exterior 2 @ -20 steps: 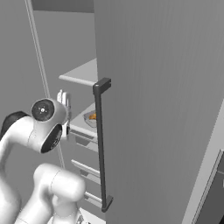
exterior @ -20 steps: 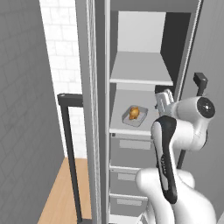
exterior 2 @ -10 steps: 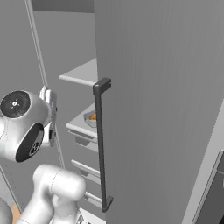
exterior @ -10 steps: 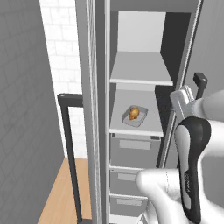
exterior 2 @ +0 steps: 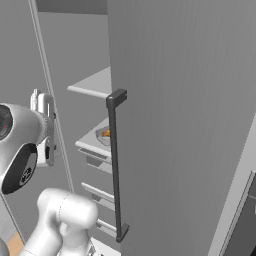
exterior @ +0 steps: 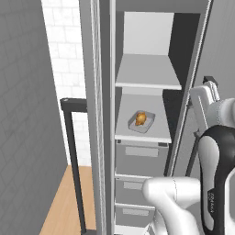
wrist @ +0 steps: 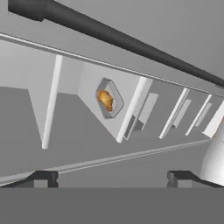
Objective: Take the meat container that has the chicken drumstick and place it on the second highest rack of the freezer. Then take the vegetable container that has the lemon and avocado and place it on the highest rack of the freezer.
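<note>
Here the gripper (wrist: 111,177) shows in the hand view as two dark finger tips (wrist: 43,177) set wide apart at the bottom of the picture, with nothing between them. In the left base view the hand sits at the right edge, outside the freezer (exterior: 142,114) and level with its lower flat shelf; in the right base view it hangs to the left of the open compartment.

Beyond the fingers, the hand view looks into the freezer at a tilt. A small grey meat container (wrist: 109,98) lies on the pale lower shelf (wrist: 94,127), and the golden-brown chicken drumstick (wrist: 105,99) rests inside it. The long dark bar handle (wrist: 113,37) of the freezer door crosses the top of that view.

From the left base view, the container (exterior: 141,122) sits near the middle of the second highest rack (exterior: 143,133), drumstick (exterior: 140,119) inside, well apart from the hand. Above it the highest rack (exterior: 148,77) is a flat light-grey panel. Below the lower shelf come grey drawers (exterior: 140,158), stacked one under another.

In the right base view the freezer door (exterior 2: 185,125) stands open and takes up most of the picture, its dark handle (exterior 2: 115,165) running down its near edge. Past that edge a corner of the container (exterior 2: 103,134) peeks out on the lower shelf.

At the left of the left base view stand a grey wall (exterior: 27,114), white tiles (exterior: 62,50) and a strip of wooden floor (exterior: 66,202).
</note>
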{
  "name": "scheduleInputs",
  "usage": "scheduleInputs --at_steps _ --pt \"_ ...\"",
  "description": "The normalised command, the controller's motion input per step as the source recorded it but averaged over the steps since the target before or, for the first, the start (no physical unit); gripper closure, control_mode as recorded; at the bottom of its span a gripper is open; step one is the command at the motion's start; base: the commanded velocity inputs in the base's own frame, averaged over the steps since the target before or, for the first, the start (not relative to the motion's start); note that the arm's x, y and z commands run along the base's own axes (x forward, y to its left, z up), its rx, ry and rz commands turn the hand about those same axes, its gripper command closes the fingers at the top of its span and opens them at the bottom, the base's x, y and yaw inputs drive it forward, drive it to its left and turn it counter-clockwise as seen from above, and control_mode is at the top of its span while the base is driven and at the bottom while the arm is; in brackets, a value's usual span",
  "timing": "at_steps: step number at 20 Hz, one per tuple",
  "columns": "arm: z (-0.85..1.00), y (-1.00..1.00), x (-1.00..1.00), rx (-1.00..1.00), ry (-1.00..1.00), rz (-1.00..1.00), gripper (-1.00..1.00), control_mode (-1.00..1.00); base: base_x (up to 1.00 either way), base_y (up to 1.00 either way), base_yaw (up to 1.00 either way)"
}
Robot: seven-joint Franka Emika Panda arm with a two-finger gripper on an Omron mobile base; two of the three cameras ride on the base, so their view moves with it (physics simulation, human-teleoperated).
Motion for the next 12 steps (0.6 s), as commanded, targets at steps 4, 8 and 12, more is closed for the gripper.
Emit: scheduleInputs --at_steps 4,8,12 --pt "0.18 -0.03 -0.48 0.00 -0.05 0.00 -1.00 -1.00 0.00 0.00 0.00" --pt "0.00 0.00 0.00 0.00 0.00 0.00 -1.00 1.00 -1.00 -0.17 -0.05" --pt "0.00 0.00 0.00 0.00 0.00 0.00 -1.00 1.00 -0.81 -0.48 -0.27"
